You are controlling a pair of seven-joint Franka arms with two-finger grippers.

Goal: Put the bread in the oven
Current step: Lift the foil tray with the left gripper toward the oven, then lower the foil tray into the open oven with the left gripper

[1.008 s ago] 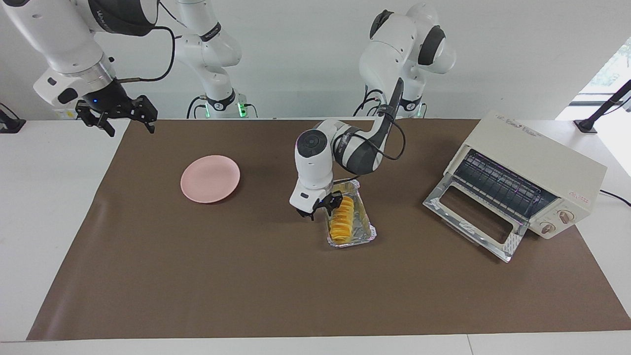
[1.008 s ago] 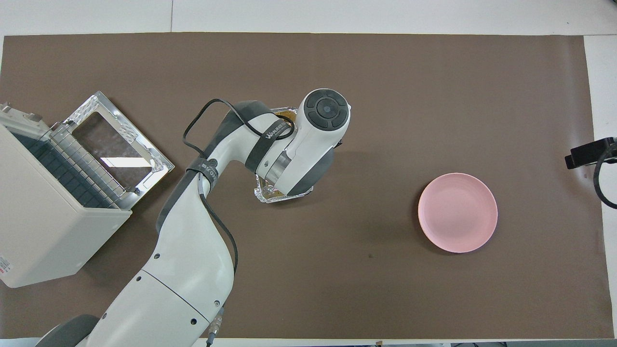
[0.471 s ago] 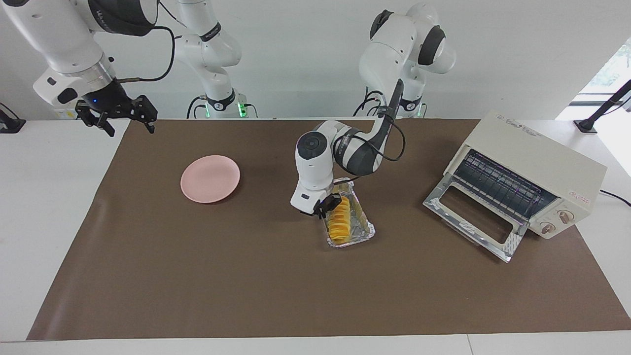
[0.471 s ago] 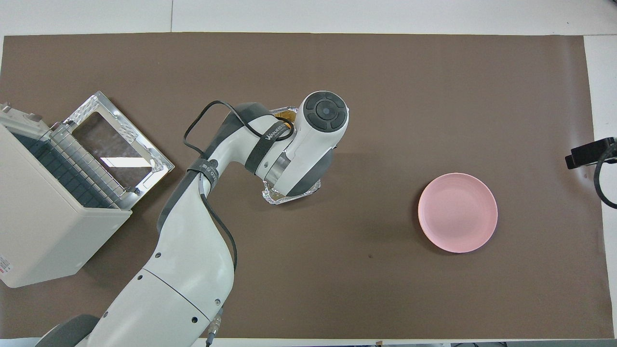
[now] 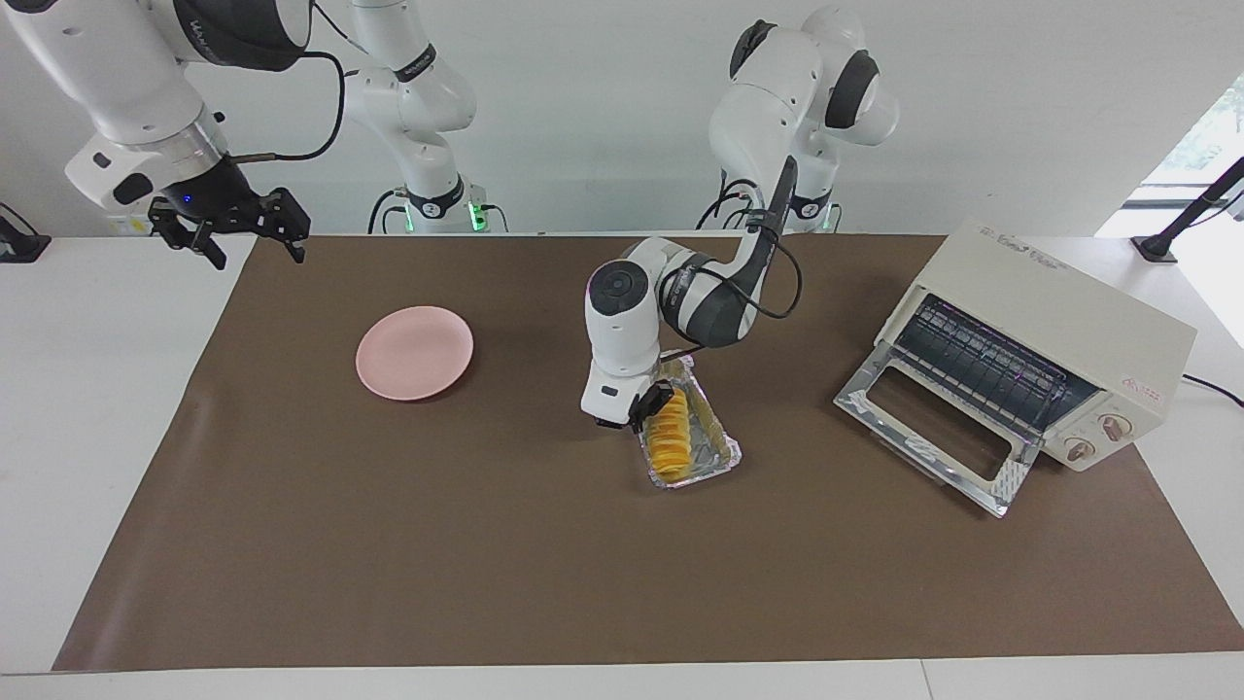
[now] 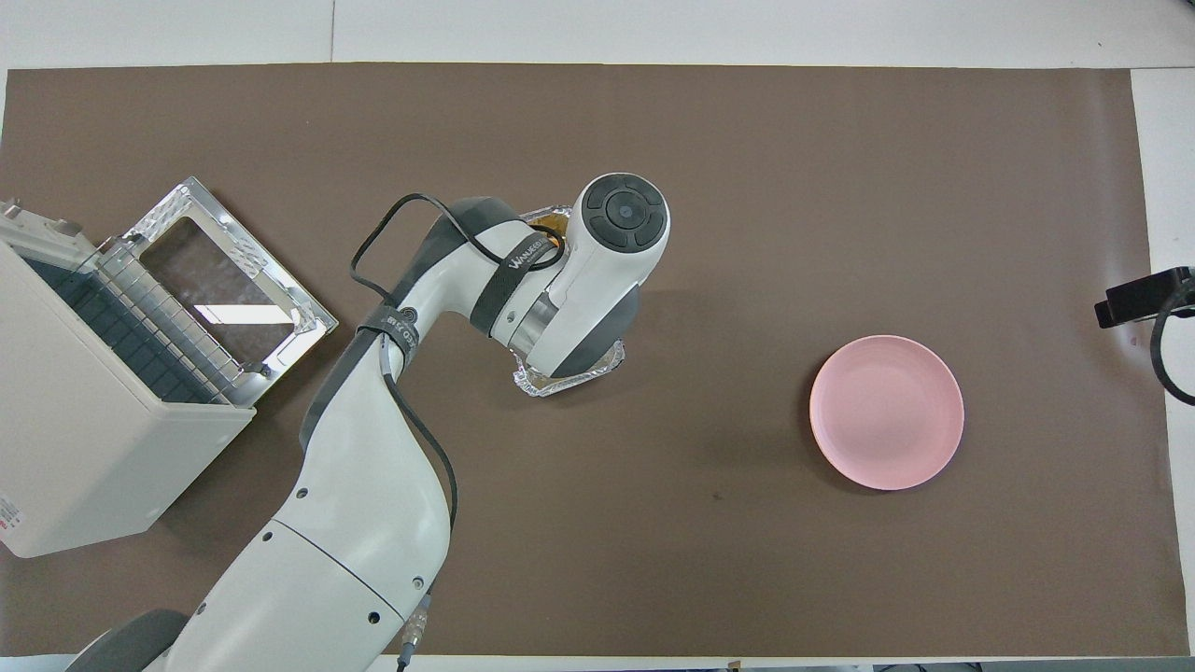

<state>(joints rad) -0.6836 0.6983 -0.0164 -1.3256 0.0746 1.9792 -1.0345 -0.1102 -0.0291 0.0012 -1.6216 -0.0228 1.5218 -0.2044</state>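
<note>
- Nearest the robots, we see the right gripper (image 5: 238, 226) hanging in the air over the edge of the brown mat (image 5: 544, 574) at the right arm's end of the table; its fingers are spread wide with nothing between them, and this arm waits.
- The cream-white toaster oven (image 5: 1054, 321) stands at the left arm's end of the table, its glass door (image 5: 935, 426) folded down flat onto the mat and the wire rack (image 5: 982, 362) showing inside.
- The round pink plate (image 5: 415, 352) lies toward the right arm's end, well apart from everything else.
- At mid-table we find the left gripper (image 5: 649, 406) lowered onto the foil tray (image 5: 724, 449); its fingertips are pinched together at the tray's rim, at the end of the bread nearer the robots. We cannot tell whether they clamp the rim, the loaf or both.
- The bread (image 5: 673, 435), a ridged row of yellow-orange slices, lies in that tray, which sits on the mat between plate and oven.
- From overhead the left arm's wrist covers most of the tray.
</note>
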